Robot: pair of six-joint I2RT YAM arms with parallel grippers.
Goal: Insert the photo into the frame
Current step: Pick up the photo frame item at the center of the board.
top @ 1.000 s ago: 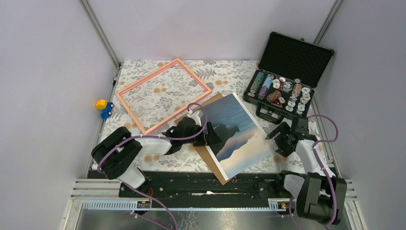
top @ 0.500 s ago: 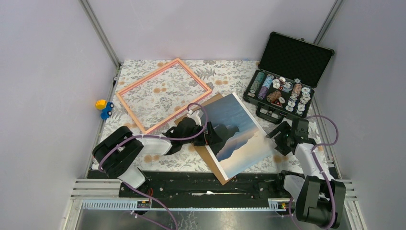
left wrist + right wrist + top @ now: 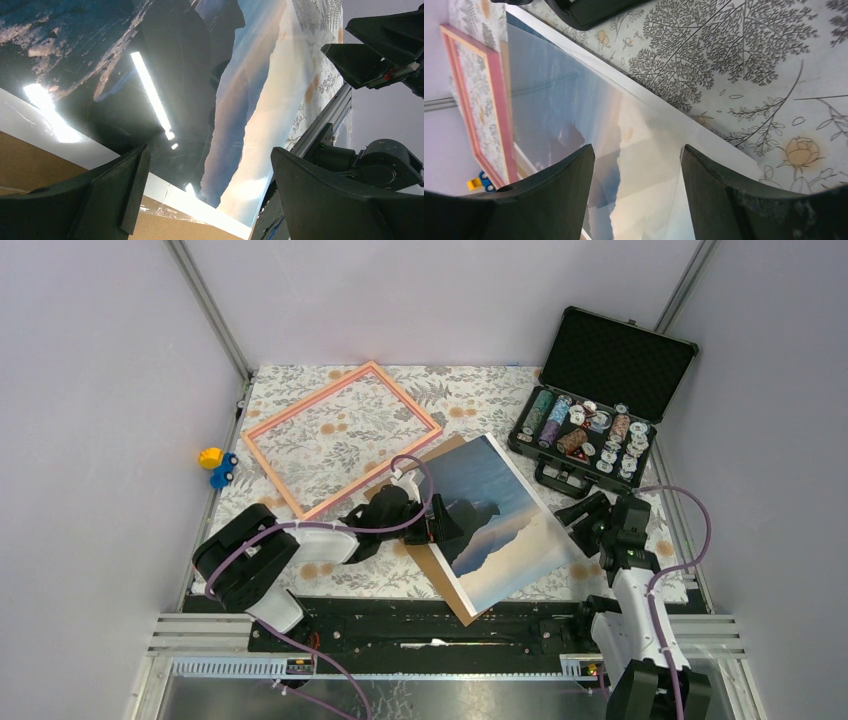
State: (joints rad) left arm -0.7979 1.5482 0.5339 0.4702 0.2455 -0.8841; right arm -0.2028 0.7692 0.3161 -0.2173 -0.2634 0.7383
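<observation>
The photo (image 3: 495, 525), a dark mountain under blue sky with white edges, lies tilted near the table's front on a brown board (image 3: 443, 585). The salmon-pink frame (image 3: 309, 398) lies flat at the back left, apart from the photo. My left gripper (image 3: 440, 525) is low over the photo's left edge, open, with the photo (image 3: 240, 100) and board (image 3: 30, 170) below its jaws (image 3: 207, 195). My right gripper (image 3: 585, 515) sits at the photo's right edge, open, its fingers straddling the photo (image 3: 574, 110) from above (image 3: 639, 195). The frame's pink bar (image 3: 499, 110) shows at far left.
An open black case (image 3: 590, 430) holding poker chips stands at the back right, close to the right arm. A small yellow and blue toy (image 3: 215, 465) sits at the left table edge. A floral cloth (image 3: 470, 400) covers the table.
The right arm has risen slightly and turned and its gripper has edged over the photo's right edge, jaws narrowing. The left arm, photo and frame have not moved.
</observation>
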